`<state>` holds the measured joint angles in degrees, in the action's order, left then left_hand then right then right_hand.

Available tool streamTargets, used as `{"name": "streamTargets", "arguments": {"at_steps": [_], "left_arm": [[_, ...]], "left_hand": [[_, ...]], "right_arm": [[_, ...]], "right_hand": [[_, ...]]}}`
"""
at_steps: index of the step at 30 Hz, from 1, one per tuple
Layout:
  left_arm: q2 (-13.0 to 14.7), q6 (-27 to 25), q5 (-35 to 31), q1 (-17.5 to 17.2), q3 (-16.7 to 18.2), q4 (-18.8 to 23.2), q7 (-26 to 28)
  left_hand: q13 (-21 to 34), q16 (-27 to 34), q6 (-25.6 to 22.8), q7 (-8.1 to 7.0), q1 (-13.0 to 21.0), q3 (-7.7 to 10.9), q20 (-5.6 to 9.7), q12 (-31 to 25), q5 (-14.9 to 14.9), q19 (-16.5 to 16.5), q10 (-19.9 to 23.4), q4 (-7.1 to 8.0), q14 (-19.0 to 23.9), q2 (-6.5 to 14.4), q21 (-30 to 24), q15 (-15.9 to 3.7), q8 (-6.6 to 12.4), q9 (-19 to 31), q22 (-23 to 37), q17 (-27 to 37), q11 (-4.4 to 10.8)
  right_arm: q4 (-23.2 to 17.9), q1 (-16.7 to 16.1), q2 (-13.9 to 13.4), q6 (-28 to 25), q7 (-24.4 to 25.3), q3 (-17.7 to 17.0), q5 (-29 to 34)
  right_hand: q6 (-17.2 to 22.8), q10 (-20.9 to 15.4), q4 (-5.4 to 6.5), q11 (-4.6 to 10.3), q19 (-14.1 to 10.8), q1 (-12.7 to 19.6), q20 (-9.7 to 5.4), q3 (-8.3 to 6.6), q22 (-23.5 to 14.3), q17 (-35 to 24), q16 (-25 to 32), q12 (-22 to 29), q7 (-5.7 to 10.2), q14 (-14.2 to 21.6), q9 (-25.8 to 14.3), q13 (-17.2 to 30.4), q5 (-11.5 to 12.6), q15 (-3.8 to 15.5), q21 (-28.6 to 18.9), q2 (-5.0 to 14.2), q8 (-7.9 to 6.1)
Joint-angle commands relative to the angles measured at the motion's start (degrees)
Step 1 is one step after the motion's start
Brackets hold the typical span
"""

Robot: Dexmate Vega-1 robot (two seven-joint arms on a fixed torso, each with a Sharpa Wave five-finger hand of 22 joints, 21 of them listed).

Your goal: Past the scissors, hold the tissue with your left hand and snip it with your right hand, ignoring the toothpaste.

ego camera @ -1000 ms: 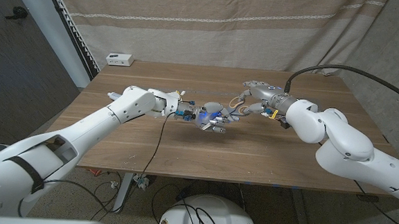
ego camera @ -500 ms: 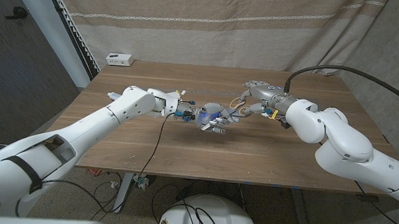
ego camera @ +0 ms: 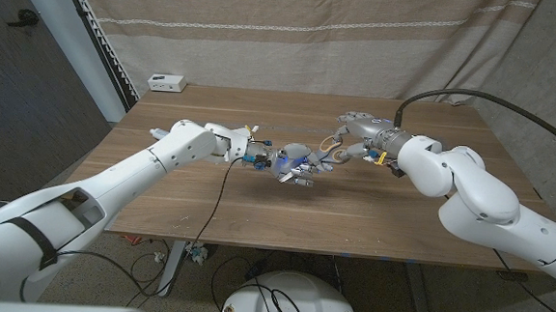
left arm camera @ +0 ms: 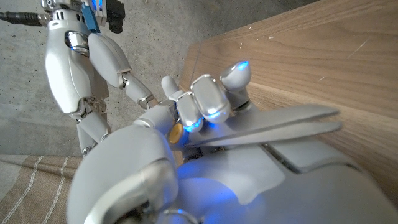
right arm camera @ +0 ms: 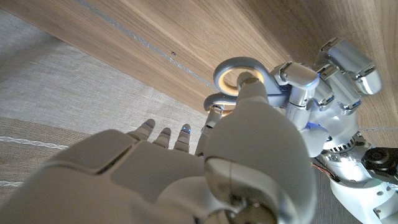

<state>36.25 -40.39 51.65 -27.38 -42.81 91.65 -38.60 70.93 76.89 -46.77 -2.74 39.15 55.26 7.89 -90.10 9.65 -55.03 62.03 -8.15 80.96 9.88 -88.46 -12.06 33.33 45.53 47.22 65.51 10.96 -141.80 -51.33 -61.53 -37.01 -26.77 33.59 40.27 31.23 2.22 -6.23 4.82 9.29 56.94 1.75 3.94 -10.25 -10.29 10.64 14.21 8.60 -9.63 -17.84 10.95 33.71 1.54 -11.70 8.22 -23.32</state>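
Scissors [left arm camera: 273, 124] blades seemingly toward table edge

Wooden table [ego camera: 207, 210]: brown top, grain running side to side. My left hand [ego camera: 292, 165] and my right hand [ego camera: 355, 134] meet above table middle; contact with top not discernible. Small white box [ego camera: 165, 81] lies on far corner, well beyond my left hand and outward of it. Small white item [ego camera: 155, 132] lies near table edge beside my left forearm; too small to identify.

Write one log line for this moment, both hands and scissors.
left hand: grips scissors blades | right hand: finger through handle ring | place: mid table
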Motion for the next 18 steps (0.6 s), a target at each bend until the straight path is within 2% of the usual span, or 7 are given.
{"name": "streamTargets", "arguments": {"at_steps": [1, 9, 12, 14, 18], "left_arm": [[0.40, 0.24, -0.35, -0.23, -0.07, 0.56, -0.03], [0.54, 0.43, -0.45, -0.20, -0.27, 0.88, -0.67], [0.73, 0.18, -0.80, 0.03, -0.46, 1.26, -0.51], [0.77, -0.06, -0.76, 0.08, -0.46, 1.36, -0.39], [0.88, 0.03, -1.11, 0.33, -0.77, 1.31, -0.85]], "left_hand": [[0.18, -0.09, -0.54, 0.69, 0.55, 0.17, 4.20, -0.02, 0.34, 0.08, -0.46, -0.12, 0.31, 0.01, -0.70, 0.01, 0.02, 0.13, 0.25, 0.39, 0.17], [0.20, 0.00, -0.45, 0.75, 0.53, 0.25, 4.20, -0.05, 0.33, 0.50, -0.60, -0.07, 0.15, 0.01, -0.49, 0.03, 0.01, 0.09, 0.08, 0.75, 0.18], [0.20, -0.08, -0.50, 0.85, 0.54, 0.28, 4.19, -0.05, 0.34, 0.27, -0.65, -0.08, 0.11, 0.02, -0.77, 0.02, 0.05, 0.10, 0.40, 0.70, 0.15], [0.20, -0.05, -0.56, 0.92, 0.55, 0.31, 4.19, -0.05, 0.34, 0.30, -0.66, -0.08, 0.16, 0.03, -0.77, 0.02, 0.07, 0.09, 0.44, 0.76, 0.15], [0.19, 0.10, -0.53, 0.88, 0.56, 0.34, 4.20, -0.07, 0.34, 0.32, -0.60, -0.08, 0.25, 0.03, -0.77, 0.03, 0.06, 0.06, 0.47, 0.98, 0.20]], "right_arm": [[0.30, 0.99, 0.71, 1.77, -3.19, 0.11, 1.88], [0.96, 0.90, 1.35, 3.20, -3.92, 0.08, 3.58], [1.33, 0.63, 1.72, 3.82, -3.63, -0.28, 3.73], [1.48, 0.58, 1.81, 4.08, -3.82, -0.35, 4.12], [1.72, 0.73, 1.90, 4.59, -4.86, 0.02, 5.98]], "right_hand": [[0.88, -0.61, 0.07, 0.49, 0.01, -0.09, 0.31, 0.45, -0.14, -0.08, 0.36, 0.29, -0.02, -4.30, 0.01, 0.07, 0.34, 1.41, -0.24, -0.39, -0.43], [0.70, -0.71, 0.19, 0.32, -0.11, -0.22, 0.27, 0.69, -0.15, -0.09, 0.33, 0.23, -0.10, -4.23, 0.18, 0.07, 0.43, 1.47, -0.22, -0.46, -0.28], [2.38, -1.89, 0.27, 0.67, -0.65, -0.19, 0.26, 0.96, -0.13, -0.09, 0.41, 0.56, -0.44, -3.75, 0.41, 0.06, 0.57, 1.69, -0.32, -0.47, -0.86], [4.62, -3.65, 0.09, 1.50, -1.64, 0.27, 0.08, 1.15, -0.07, -0.05, 0.53, 1.05, -0.94, -2.96, 0.71, 0.03, 0.79, 2.07, -0.49, -0.52, -1.66], [4.92, -4.15, -0.02, 2.01, -1.74, 0.56, 0.07, 1.24, -0.05, -0.04, 0.50, 1.12, -0.80, -2.78, 0.91, 0.02, 0.92, 2.12, -0.41, -0.54, -1.70]]}}
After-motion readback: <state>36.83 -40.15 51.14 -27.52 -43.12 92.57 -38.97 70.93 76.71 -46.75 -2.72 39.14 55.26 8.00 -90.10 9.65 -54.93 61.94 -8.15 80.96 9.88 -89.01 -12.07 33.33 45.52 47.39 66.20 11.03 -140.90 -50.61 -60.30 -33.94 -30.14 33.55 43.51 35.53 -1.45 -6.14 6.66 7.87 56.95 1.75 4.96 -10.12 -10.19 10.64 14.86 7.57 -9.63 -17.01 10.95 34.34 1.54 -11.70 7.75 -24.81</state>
